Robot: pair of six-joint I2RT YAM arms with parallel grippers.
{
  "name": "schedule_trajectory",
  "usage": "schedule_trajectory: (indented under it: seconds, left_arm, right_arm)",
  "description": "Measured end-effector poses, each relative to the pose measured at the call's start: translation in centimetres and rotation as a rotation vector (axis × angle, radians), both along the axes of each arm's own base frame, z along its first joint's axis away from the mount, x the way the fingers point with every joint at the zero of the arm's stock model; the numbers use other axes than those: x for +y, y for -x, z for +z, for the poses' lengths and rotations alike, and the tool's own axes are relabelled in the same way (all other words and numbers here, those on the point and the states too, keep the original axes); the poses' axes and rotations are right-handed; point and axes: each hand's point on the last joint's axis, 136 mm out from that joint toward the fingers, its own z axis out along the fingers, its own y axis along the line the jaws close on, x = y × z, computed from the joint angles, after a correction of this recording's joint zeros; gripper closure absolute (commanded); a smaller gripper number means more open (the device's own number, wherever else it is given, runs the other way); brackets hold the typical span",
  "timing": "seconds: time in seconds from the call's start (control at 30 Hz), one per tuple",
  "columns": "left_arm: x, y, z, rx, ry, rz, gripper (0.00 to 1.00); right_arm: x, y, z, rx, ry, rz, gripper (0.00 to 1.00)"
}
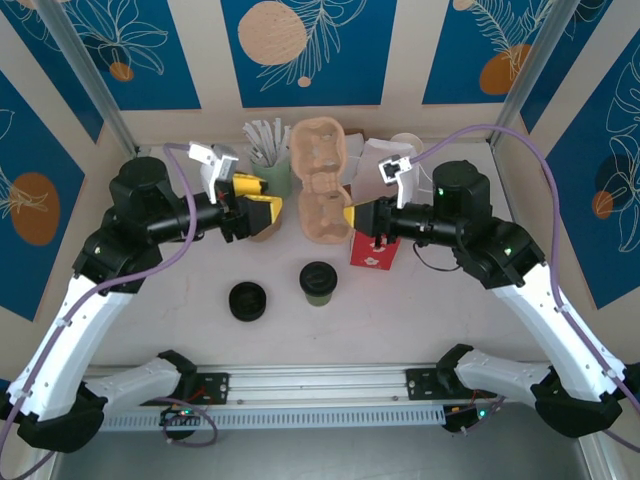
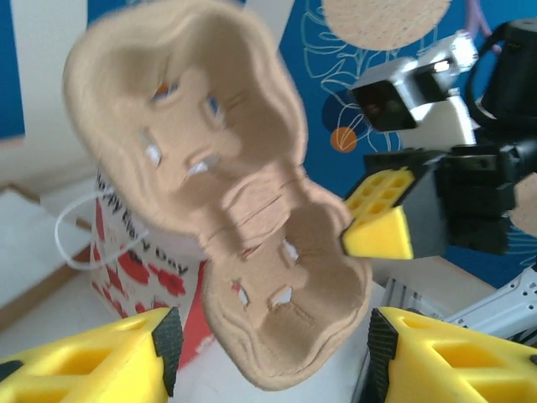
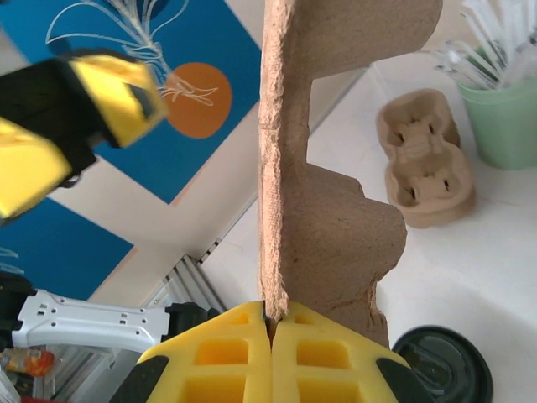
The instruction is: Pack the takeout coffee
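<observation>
The right gripper has its yellow jaws pressed fully together on the edge of a tan pulp cup carrier, holding it up on edge above the middle of the bench. Its 2 cup wells face the left arm.

The left gripper sits level with the carrier on the opposite side. Its jaws are spread wide and grip nothing. In the left wrist view the carrier's lower end shows in the gap between them, with clear space on both sides.

The takeout coffee, a small dark olive-green cup under a round black lid, stands upright on the bench. It is nearer the arm bases than the raised carrier, roughly midway between the 2 arms, and no jaws touch it. A low black stack of lids sits to its left, close but apart.

Below the right gripper stands a red-and-white bag. Toward the back wall a pale green cup holds white sticks. In the right wrist view a 2nd pulp carrier lies flat on the bench just beside that green cup.
</observation>
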Motion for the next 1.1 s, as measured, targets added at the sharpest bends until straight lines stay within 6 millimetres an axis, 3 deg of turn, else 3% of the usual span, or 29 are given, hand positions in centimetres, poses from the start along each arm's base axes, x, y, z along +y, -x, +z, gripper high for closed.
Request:
schedule_trajectory:
  seconds: [0.13,0.37,0.63,0.93,1.1]
  left_arm:
    - [-1.2,-0.1,1.2,-0.116,-0.051,-0.041,0.38]
    - [-4.1,-1.6,0.8,-0.231,-0.167,-0.152,0.30]
    - [-5.9,-2.2,-2.9,-0.314,-0.307,-0.284,0.17]
    - [-7.0,-3.4,-7.1,-0.337,-0.442,-0.364,0.18]
    - [-7.0,-4.3,-8.8,-0.321,-0.503,-0.352,0.26]
  right_arm:
    - [-1.1,-0.2,-0.4,0.077,0.019,-0.045,1.00]
    - [-1.6,-0.1,-1.3,0.194,0.033,-0.062,1.00]
    - [-0.6,-0.1,-2.3,0.295,0.032,-0.028,1.00]
    - [0.7,-0.5,-3.5,0.362,0.036,0.022,1.00]
    - [1.0,-0.4,-3.4,0.364,0.030,0.036,1.00]
